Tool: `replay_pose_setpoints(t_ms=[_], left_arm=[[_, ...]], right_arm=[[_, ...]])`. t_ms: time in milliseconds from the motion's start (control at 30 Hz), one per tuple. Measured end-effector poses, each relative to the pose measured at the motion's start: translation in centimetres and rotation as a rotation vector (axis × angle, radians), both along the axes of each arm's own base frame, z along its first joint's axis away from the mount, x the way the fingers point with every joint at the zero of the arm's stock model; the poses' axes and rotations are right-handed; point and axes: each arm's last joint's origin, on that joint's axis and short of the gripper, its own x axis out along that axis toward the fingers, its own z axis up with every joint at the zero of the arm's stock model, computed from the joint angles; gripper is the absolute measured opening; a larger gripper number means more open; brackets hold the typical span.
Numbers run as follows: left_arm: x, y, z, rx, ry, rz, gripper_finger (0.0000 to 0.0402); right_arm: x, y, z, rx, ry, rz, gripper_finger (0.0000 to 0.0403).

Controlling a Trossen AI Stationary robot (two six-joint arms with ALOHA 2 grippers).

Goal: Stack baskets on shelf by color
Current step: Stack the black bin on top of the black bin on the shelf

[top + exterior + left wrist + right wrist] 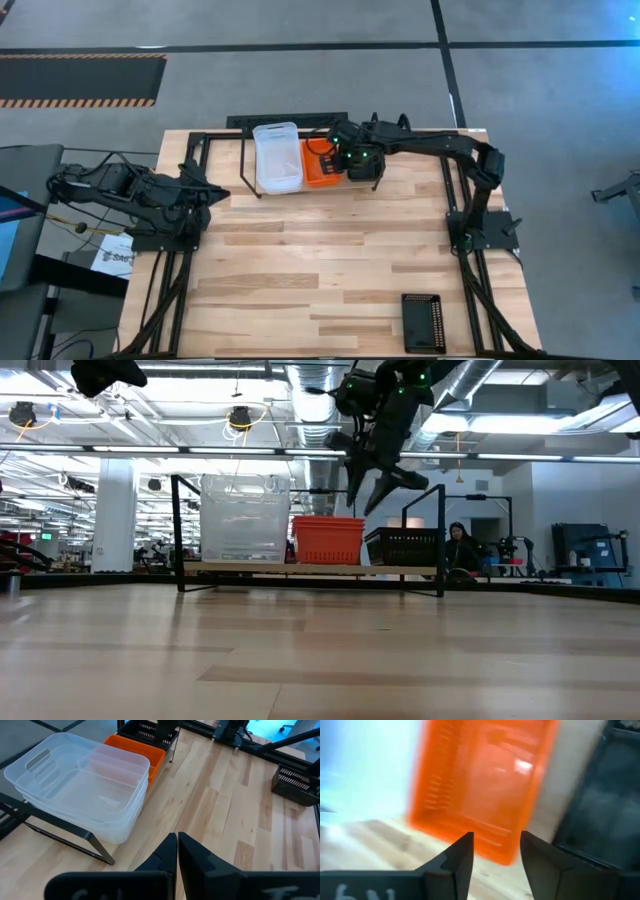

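The right gripper (364, 160) hangs above the shelf (300, 569) at upper centre of the high view, fingers apart and holding nothing — just over the orange baskets (320, 163) and the black baskets (404, 546) beside them. The clear baskets (277, 156) stack at the shelf's left end. One more black basket (423, 322) lies alone at lower right on the table (300, 270). The left gripper (212, 195) waits at mid-left, fingers together.

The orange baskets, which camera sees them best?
The low view: the orange baskets stand side-on on the shelf, unblocked. The high view partly hides them under the right gripper. The right wrist view is blurry; the left wrist view shows them partly hidden behind the clear baskets.
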Motion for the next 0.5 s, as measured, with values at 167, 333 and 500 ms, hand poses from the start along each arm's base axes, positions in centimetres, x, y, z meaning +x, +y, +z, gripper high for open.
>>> replay_pose_setpoints(t_ms=[167, 333, 500], left_arm=[[0.0, 0.0, 0.0, -0.004, -0.002, 0.003, 0.0000], [0.0, 0.0, 0.0, -0.001, 0.000, 0.001, 0.0000], [0.0, 0.0, 0.0, 0.004, 0.001, -0.001, 0.0000]], right_arm=[[0.3, -0.3, 3.6, 0.044, -0.100, 0.086, 0.0195], [0.5, 3.6, 7.3, 0.114, -0.088, 0.234, 0.0192], [-0.6, 10.0, 8.9, 0.160, 0.102, 0.266, 0.0180]])
